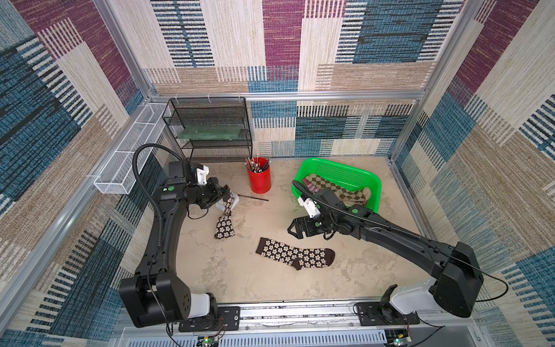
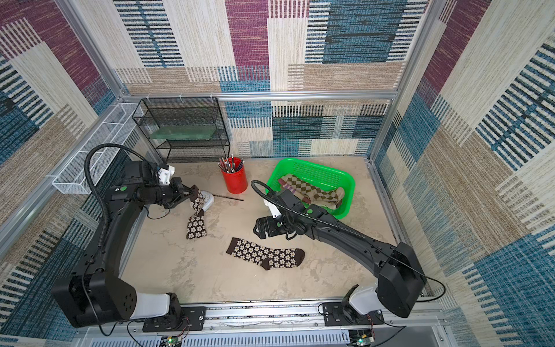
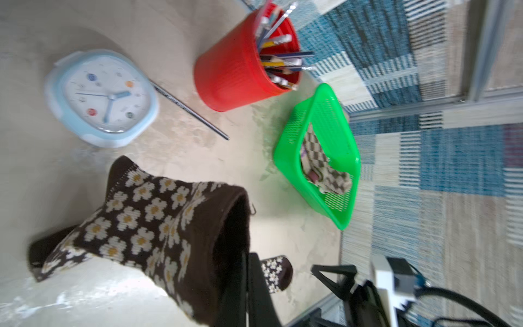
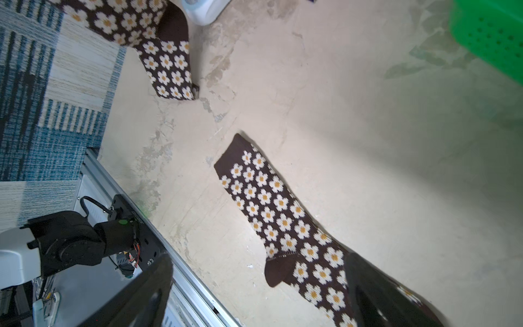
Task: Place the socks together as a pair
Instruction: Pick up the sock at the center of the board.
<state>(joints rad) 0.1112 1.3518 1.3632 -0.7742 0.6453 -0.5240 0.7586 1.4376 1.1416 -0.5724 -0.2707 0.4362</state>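
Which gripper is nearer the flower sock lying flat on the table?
Right. The right gripper hangs open close by the flat sock; the left gripper is farther off, shut on the other sock.

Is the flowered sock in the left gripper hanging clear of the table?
No. The left gripper pinches the flowered sock at its upper end; the lower end lies on the table.

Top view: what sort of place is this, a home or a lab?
Most likely a robot test cell: an aluminium frame with carpet-covered walls boxes in the table, a left arm and right arm are mounted at its front edge, and a red pencil cup and green basket look staged.
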